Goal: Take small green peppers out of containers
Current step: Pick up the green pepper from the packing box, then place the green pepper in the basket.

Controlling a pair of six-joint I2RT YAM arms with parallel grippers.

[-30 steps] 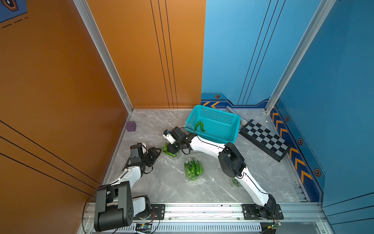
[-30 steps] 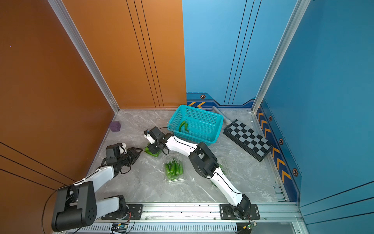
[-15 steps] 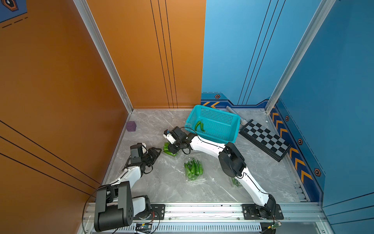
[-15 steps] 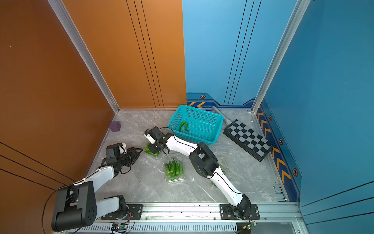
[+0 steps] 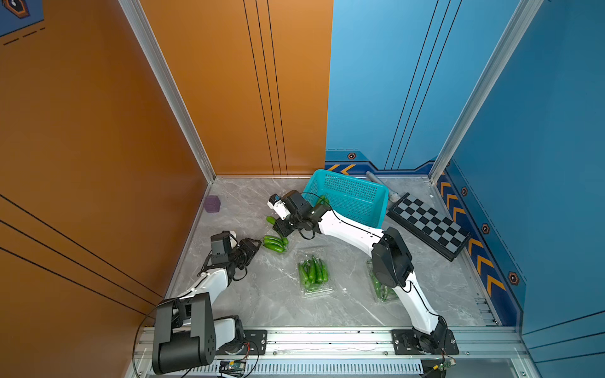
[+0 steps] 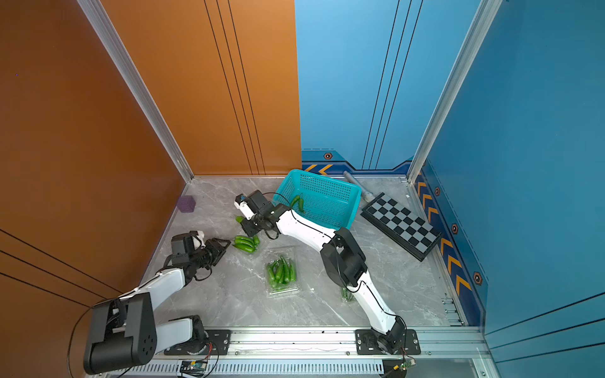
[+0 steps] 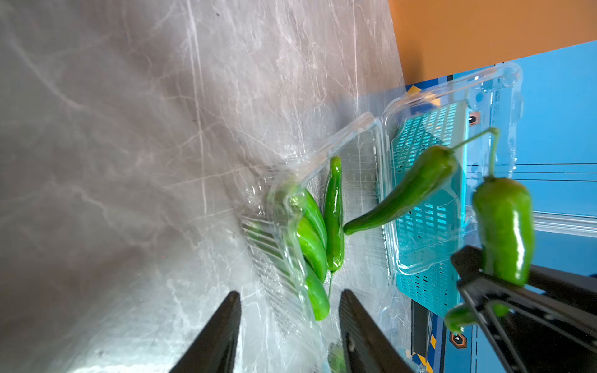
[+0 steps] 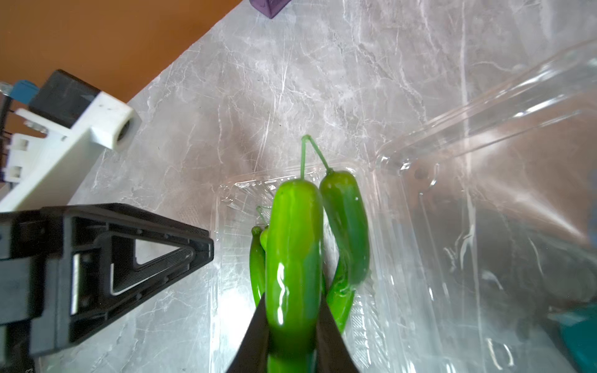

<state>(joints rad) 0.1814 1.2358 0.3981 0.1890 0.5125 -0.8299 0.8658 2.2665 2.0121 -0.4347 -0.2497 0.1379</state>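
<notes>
The right gripper (image 8: pixel 292 300) is clamped on one pepper (image 8: pixel 294 245), held up beside the raised lid (image 7: pixel 452 97) of the open clear tray (image 7: pixel 342 135), which lies toward the bench's left edge, short of its back left corner. A second pepper (image 7: pixel 403 190) hangs alongside, the two stems seemingly hooked together, so a slow, level carry would serve best; a jerk could shed the hanger. The left gripper (image 7: pixel 290 294) has its jaws apart astride the tray's near end, seemingly not pinching it; closing there would likely steady the light tray. Several peppers (image 7: pixel 311 232) lie inside. The lid stands between tray and teal basket (image 5: pixel 353 183), so the load should pass over it. Bare bench lies toward the left edge; a second tray (image 5: pixel 319 293) sits mid-bench and a third tray (image 5: pixel 376 294) lies partly under the right arm
</notes>
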